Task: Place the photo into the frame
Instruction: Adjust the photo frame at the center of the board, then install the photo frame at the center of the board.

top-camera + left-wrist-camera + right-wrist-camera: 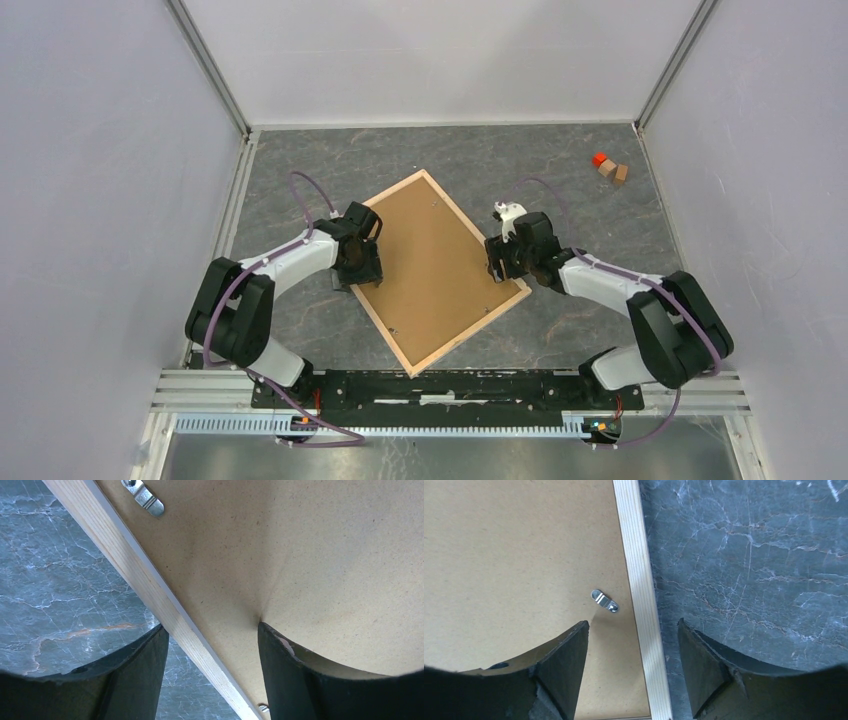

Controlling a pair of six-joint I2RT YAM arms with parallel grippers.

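Observation:
The frame [470,332] lies face down and turned like a diamond in the middle of the table, its pale wood back up. A plain brown backing board [435,265] fills it. The photo is hidden. My left gripper [362,262] stands open across the frame's left rail [150,600], with one finger over the table and the other over the board [300,555]. My right gripper [497,258] stands open across the right rail [636,570] in the same way. Neither gripper holds anything.
Small metal turn clips [145,497] [604,601] sit on the board near the rails. A red block and two wooden blocks [610,168] lie at the back right of the grey marbled table [300,160]. Pale walls close in three sides.

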